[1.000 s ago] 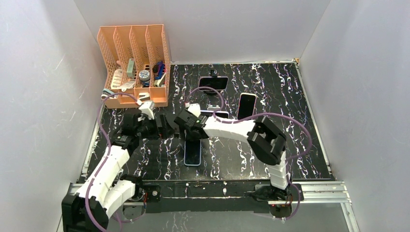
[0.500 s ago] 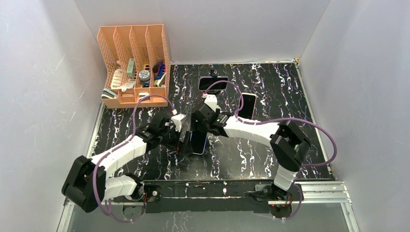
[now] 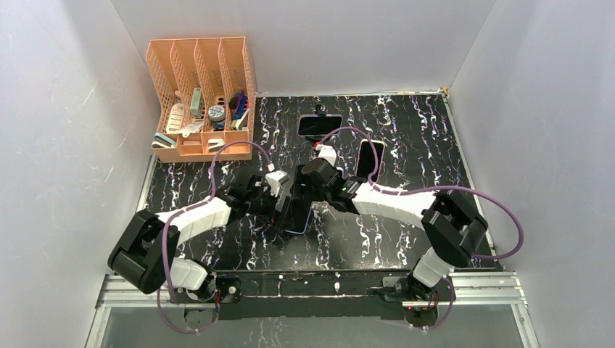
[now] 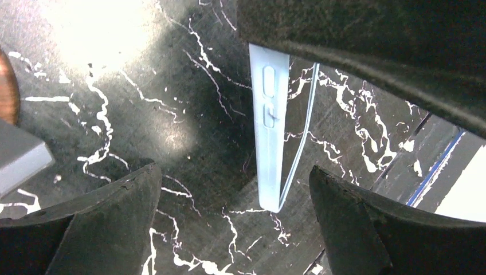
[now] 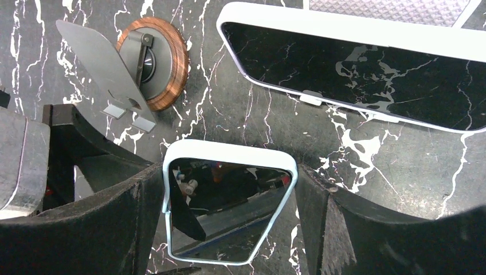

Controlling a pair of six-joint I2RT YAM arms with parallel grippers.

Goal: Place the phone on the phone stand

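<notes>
Right wrist view: the phone (image 5: 226,200), in a pale blue case, sits screen-up between the right gripper's (image 5: 229,183) fingers, which clasp it across its width. Its long axis runs near to far on the table (image 3: 406,130), a short end toward the arm bases. It looks tipped rather than flat, though I cannot tell how steeply. In the left wrist view it appears edge-on, its side buttons facing that camera. The left gripper (image 4: 232,177) is spread wide, a finger on each side of the phone's end, touching nothing. Just beyond the phone stands the stand (image 5: 172,51), a round wooden base with a tilted grey plate. A second phone (image 5: 355,69) lies flat to the right of the stand. Farther back a third phone (image 3: 319,125) sits sideways, and an orange rack (image 3: 203,94) fills the far left corner.
</notes>
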